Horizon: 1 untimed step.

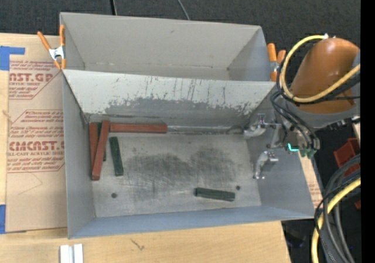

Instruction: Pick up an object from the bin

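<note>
Well, my gripper (258, 149) hung at the frame's right, over the right end of the bin (176, 165), fingers spread; the nearest thing, a dark green bar (214, 194), lay lower centre, apart.

Gripper (258, 152) carried two silver metal fingers (261, 168). Directly behind it, a dark wrist block (302, 139) showed a small teal light (291, 148) and black wiring. Further back sat a rounded orange cover (326, 68), looped by yellow cables (285, 77).
</note>
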Motion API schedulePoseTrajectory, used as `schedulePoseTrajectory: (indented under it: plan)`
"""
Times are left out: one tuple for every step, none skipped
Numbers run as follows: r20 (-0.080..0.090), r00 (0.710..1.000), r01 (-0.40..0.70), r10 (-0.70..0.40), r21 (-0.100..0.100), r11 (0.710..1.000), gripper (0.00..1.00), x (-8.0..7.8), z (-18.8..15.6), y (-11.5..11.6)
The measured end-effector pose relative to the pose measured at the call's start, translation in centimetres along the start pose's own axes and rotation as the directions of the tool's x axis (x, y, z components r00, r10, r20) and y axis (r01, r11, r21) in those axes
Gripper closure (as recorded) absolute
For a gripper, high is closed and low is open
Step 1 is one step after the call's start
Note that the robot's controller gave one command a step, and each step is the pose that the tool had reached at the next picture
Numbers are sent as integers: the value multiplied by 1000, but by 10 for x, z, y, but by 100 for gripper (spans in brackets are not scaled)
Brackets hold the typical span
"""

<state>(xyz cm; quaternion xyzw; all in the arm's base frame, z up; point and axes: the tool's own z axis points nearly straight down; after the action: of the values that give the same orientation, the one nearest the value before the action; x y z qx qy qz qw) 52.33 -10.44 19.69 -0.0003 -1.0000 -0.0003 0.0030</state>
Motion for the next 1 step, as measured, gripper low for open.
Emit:
schedulePoseTrajectory:
  plan:
    - [8, 1000, 1, -1, 1, 1000, 0, -2, -4, 0]
